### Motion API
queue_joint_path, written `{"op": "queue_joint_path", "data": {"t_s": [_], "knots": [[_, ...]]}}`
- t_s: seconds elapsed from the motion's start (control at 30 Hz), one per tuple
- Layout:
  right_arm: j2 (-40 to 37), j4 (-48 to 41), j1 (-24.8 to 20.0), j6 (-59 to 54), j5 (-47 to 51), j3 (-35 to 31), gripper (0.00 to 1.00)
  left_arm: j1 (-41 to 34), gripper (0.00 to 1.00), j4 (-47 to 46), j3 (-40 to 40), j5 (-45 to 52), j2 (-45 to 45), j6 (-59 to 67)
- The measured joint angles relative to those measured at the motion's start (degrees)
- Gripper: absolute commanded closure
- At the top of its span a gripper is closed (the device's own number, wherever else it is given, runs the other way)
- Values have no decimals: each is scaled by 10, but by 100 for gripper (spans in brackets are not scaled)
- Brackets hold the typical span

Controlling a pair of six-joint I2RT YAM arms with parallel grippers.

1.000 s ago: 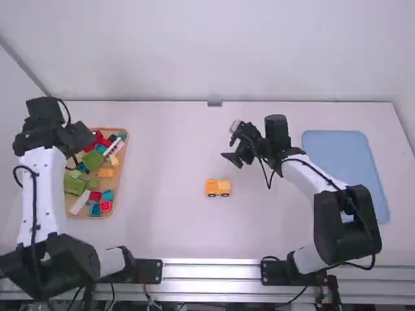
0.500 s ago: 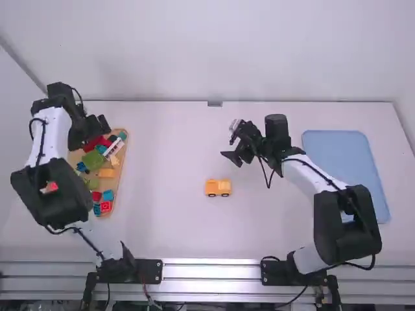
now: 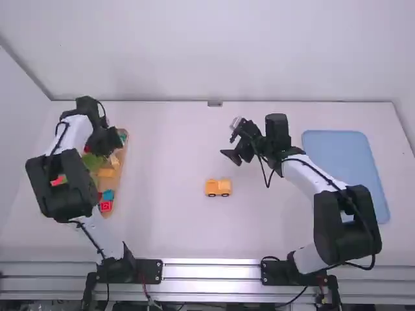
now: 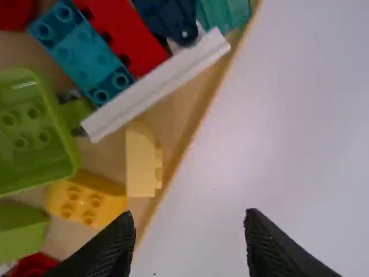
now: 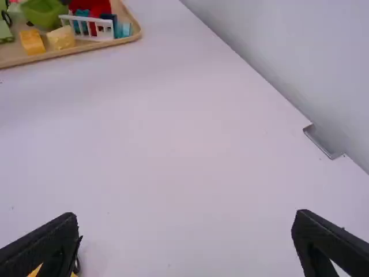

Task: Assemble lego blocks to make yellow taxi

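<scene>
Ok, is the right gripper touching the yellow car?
Apart. The high view shows bare table between the right gripper and the yellow car, which sits nearer the arm bases.

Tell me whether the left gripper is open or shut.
Part open: the left gripper has its fingers standing partway apart, nothing held between them.

There's the right gripper [image 3: 229,146], fingers [image 5: 43,249] wide apart above the white table [image 5: 173,173], a yellow piece [image 5: 36,271] peeking past one of them! And the wooden tray [image 5: 86,51] holds a green tub [image 5: 43,11], yellow block [image 5: 33,42], paler yellow block [image 5: 61,38], white fence piece [image 5: 102,32]. Metal bracket [image 5: 320,142], right by the wall [image 5: 277,46]!
</scene>
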Motion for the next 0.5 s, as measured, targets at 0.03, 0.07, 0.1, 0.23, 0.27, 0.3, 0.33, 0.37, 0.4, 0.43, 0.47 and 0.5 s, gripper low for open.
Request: {"op": "queue_joint_path", "data": {"t_s": [0.03, 0.07, 0.1, 0.23, 0.27, 0.3, 0.33, 0.37, 0.4, 0.43, 0.47, 0.5], "knots": [[0, 0, 0, 3, 0, 0, 2, 0, 48, 7, -10, -3, 0, -3], [0, -2, 0, 4, 0, 0, 2, 0, 47, 10, -19, -10, 0, -10], [0, -2, 0, 5, 0, 0, 2, 0, 46, 9, -26, -21, 0, -19], [0, -2, 0, 7, 0, 0, 2, 0, 48, 11, -43, -52, 0, -37], [0, -2, 0, 7, 0, 0, 2, 0, 48, 14, -46, -57, 0, -39], [0, -2, 0, 6, 0, 0, 1, 0, 48, 22, -53, -62, 0, -42], [0, -3, 0, 7, 0, 0, 2, 0, 48, 28, -57, -65, 0, -43], [0, -3, 0, 7, 0, 0, 1, 0, 48, 39, -67, -69, 0, -45], [0, -3, 0, 7, 0, 0, 1, 0, 48, 42, -69, -70, 0, -45], [0, -4, 0, 7, 0, 0, 2, 0, 48, 54, -79, -74, 0, -45], [0, -5, 0, 8, 0, 0, 2, 1, 49, 61, -85, -75, 0, -45], [0, -8, 0, 6, 0, 0, 2, 2, 50, 68, -90, -76, 0, -45]]}}
